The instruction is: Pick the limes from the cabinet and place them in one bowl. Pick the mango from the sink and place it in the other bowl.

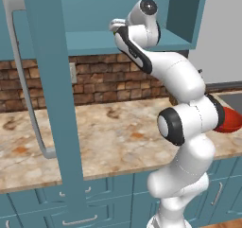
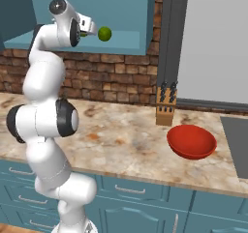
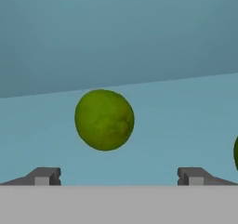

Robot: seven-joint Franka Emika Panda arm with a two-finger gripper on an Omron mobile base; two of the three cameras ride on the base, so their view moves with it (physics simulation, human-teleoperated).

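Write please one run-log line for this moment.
phase: reaching into cabinet | gripper: open, holds nothing | target: lime ahead between fingertips, not touched | second lime at view edge | red bowl: no fruit

Readable text: none in any view.
Labels or brands: none to be read.
Numbers or signs: none legible on any surface.
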